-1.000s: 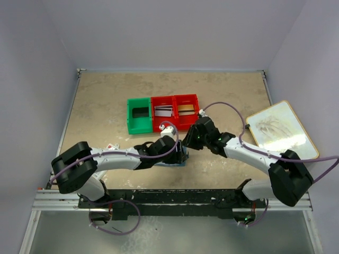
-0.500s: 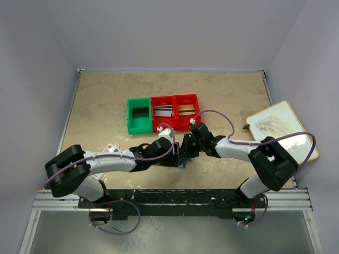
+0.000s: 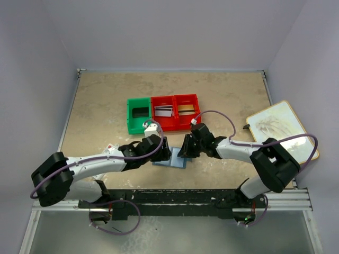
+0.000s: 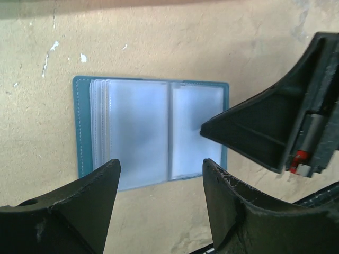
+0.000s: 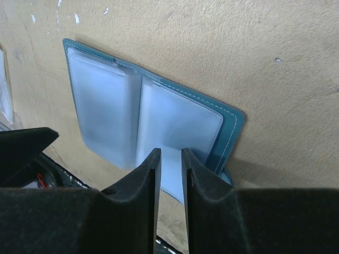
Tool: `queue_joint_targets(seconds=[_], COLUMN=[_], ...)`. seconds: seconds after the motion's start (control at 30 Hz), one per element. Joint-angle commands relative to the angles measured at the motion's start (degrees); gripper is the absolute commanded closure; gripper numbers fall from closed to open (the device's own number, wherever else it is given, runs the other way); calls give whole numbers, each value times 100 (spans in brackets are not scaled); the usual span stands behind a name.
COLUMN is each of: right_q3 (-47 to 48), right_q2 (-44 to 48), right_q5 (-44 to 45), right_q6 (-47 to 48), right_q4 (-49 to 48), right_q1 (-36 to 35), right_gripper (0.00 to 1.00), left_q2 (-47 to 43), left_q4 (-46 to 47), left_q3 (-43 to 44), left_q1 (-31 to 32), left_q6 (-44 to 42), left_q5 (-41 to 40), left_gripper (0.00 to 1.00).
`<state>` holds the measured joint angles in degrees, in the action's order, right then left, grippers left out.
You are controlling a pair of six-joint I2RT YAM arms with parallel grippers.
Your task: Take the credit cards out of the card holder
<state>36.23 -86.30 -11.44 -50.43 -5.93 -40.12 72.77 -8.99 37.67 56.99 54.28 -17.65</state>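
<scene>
**Card holder** (image 4: 151, 129): teal-blue bifold, lying open and flat on the table (image 3: 106, 100) close to the front edge, about mid-width. Its clear sleeves face up.

**Left gripper** (image 4: 161, 169): above the holder's left half. Fingers are wide apart and grip nothing.

**Right gripper** (image 5: 169, 152): at the holder's right page. Fingers are drawn close with a thin slit between them, and a pale sleeve shows in the slit. Whether they clamp it cannot be told.

**Bins**: one green bin (image 3: 139, 125) and two red bins (image 3: 175, 123) in a row behind the holder. A silver-grey card (image 3: 163, 111) and a gold card (image 3: 185, 108) lie in the red bins.

Pale lavender walls (image 3: 175, 32) enclose a tan, mottled tabletop (image 3: 106, 100) edged by a metal rail (image 3: 53, 201) in front.
</scene>
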Motion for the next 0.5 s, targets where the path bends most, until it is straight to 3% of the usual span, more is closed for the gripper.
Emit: queue_joint_targets(seconds=[0.0, 0.47], right_q3=[-45, -71], right_q2=[122, 72], right_q5=[335, 292], right_q6=[29, 49], right_q4=[362, 313], right_q1=[5, 5], right_gripper=[74, 74], left_q2=[169, 593], left_q4=[234, 723], left_q3=[-124, -245], left_q1=[-167, -276], left_q6=[-129, -24], left_q5=[327, 766], left_gripper=[38, 40])
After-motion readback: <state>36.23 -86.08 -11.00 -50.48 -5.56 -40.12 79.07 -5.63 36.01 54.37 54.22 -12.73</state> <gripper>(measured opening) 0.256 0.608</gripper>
